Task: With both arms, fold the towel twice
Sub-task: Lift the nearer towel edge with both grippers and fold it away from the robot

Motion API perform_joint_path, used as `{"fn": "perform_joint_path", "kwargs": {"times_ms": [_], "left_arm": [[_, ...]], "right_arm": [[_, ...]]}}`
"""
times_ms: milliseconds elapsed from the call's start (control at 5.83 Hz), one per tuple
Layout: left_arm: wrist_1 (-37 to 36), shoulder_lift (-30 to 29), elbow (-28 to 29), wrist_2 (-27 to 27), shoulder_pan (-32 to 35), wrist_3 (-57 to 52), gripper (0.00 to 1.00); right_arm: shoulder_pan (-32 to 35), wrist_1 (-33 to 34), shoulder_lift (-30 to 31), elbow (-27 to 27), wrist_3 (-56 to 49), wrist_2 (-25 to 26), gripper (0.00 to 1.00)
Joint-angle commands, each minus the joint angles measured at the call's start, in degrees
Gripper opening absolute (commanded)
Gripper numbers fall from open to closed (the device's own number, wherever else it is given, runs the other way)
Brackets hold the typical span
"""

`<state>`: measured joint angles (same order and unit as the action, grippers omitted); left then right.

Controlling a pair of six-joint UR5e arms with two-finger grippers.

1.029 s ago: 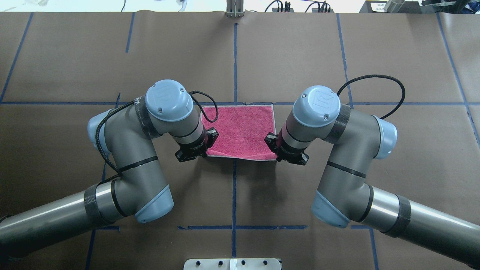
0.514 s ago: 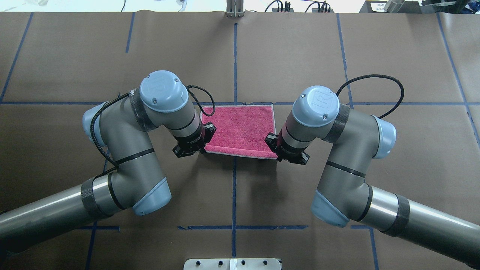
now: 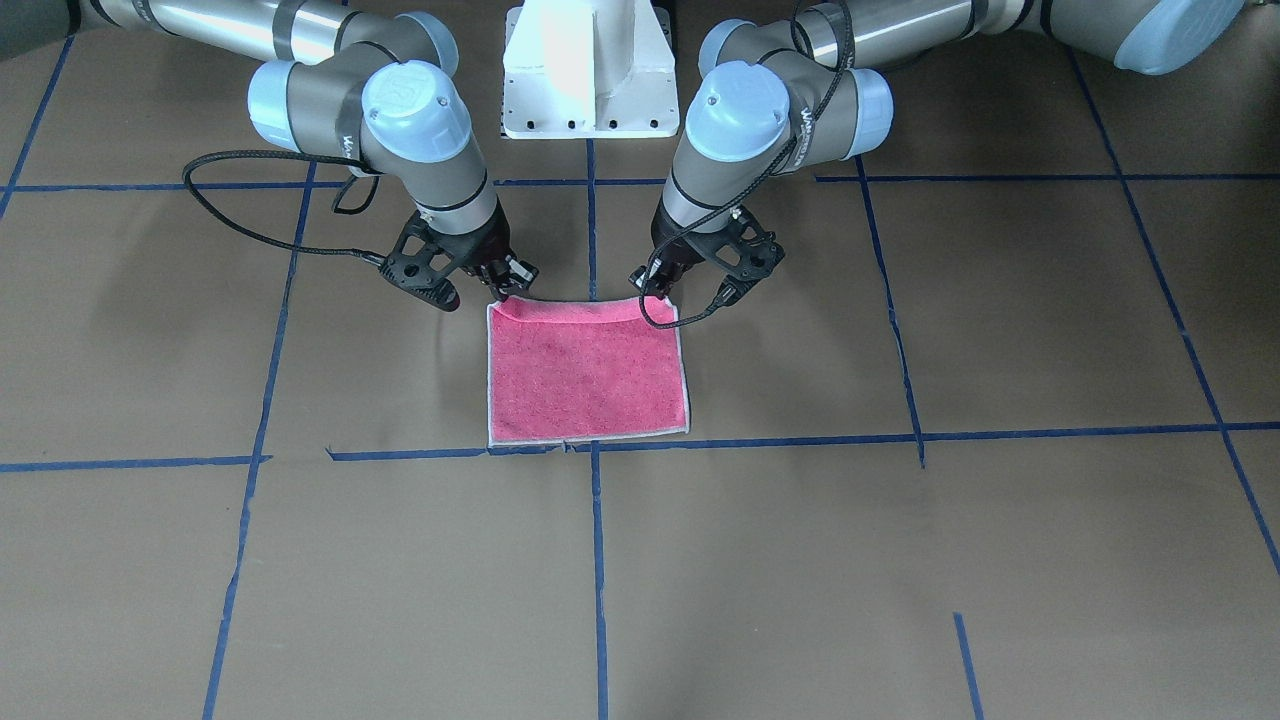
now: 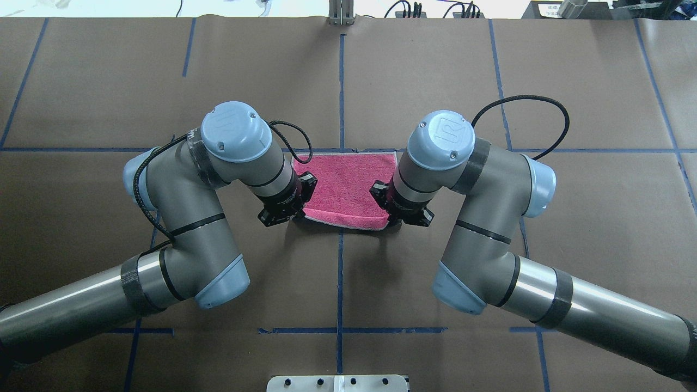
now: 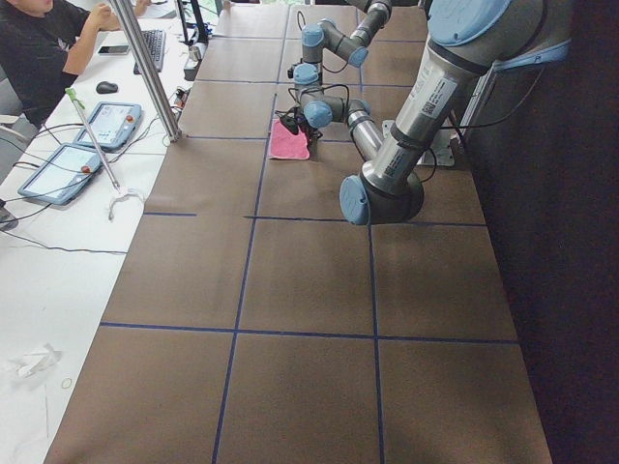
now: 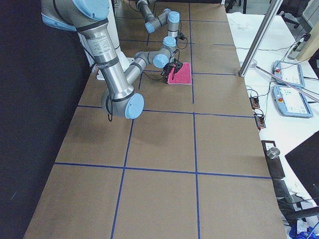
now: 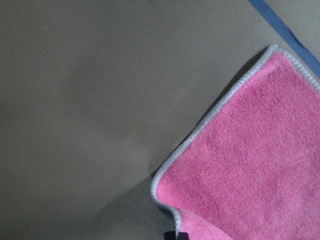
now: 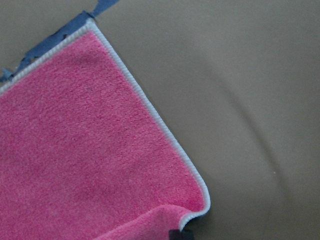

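Observation:
The towel (image 3: 587, 375) lies pink face up with a pale stitched edge, on the brown table at a blue tape crossing. It also shows in the overhead view (image 4: 348, 185). Its edge nearest the robot is raised off the table and curls over. My right gripper (image 3: 503, 291) is shut on one corner of that edge. My left gripper (image 3: 653, 290) is shut on the other corner. Each wrist view shows a pinched corner of the towel at its bottom edge, left (image 7: 240, 180) and right (image 8: 90, 150). The grey face is hidden.
The white pedestal base (image 3: 590, 70) stands behind the grippers. A metal post (image 4: 341, 13) rises at the table's far edge. Black cables (image 3: 250, 235) loop beside the wrists. Blue tape lines (image 3: 1000, 435) cross the brown surface. An operators' desk with tablets (image 5: 92, 145) runs along the far side.
Both grippers still hold the towel's near edge up and have moved it only a little. The right arm has swung inward toward the centre.

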<state>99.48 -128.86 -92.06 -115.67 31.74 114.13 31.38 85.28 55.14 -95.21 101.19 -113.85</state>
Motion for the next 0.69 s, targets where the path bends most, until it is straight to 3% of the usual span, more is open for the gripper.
{"fn": "perform_joint_path", "kwargs": {"times_ms": [0,514], "left_arm": [[1.93,-0.08,0.31,0.01,0.77,3.18,0.00],[12.62,-0.08,4.76,0.01,2.88,13.89,0.00]], "right_arm": [[1.83,-0.03,-1.00,0.90,-0.47,-2.15,0.00],[5.01,-0.12,-1.08,3.62,-2.23,-5.41,0.00]]}}
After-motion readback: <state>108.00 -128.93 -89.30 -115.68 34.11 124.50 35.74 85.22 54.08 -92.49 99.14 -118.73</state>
